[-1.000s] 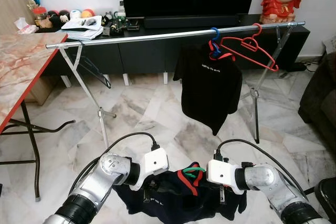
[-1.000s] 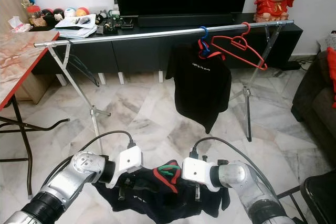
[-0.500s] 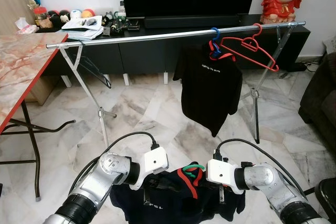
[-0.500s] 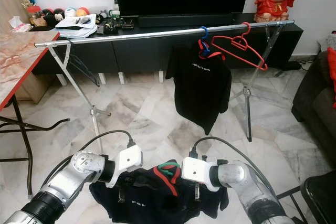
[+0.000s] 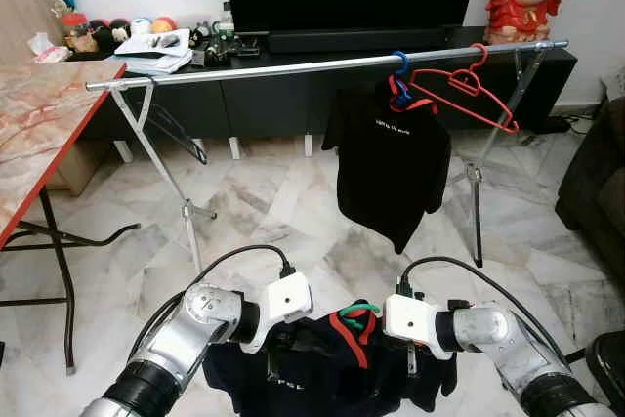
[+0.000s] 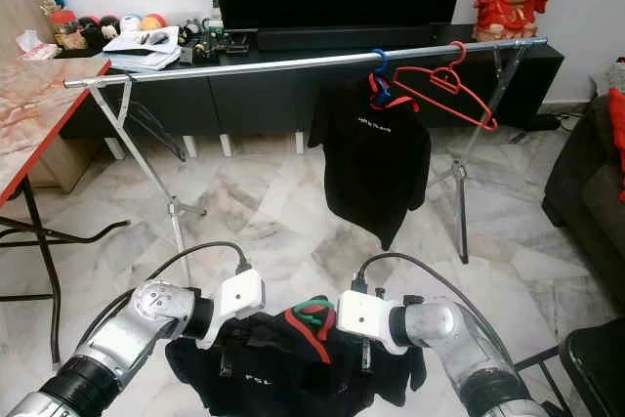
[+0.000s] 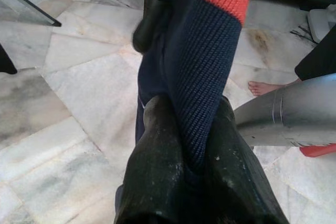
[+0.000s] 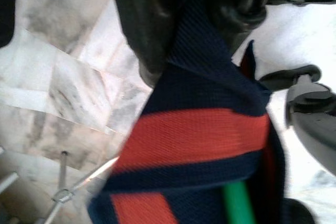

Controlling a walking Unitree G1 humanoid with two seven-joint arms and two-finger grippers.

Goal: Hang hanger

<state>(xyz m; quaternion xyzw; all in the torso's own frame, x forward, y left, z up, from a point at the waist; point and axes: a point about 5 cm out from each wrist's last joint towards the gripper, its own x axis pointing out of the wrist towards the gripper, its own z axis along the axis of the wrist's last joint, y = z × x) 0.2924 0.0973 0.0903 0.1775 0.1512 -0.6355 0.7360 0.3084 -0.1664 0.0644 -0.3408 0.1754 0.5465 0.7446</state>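
Left gripper (image 7: 184,145) and right gripper (image 8: 194,40) each clamped on the ribbed collar of a navy shirt with red stripes (image 5: 332,373) on a green plastic hanger (image 5: 359,315), held low above the marble floor (image 5: 283,212), near side of the silver clothes rail (image 5: 293,67).

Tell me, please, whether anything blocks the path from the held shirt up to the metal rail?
Nothing visible does. The navy shirt on its green hanger is held low by both end effectors, and the metal rail left of the black T-shirt is bare but for a dark hanger near its left end.
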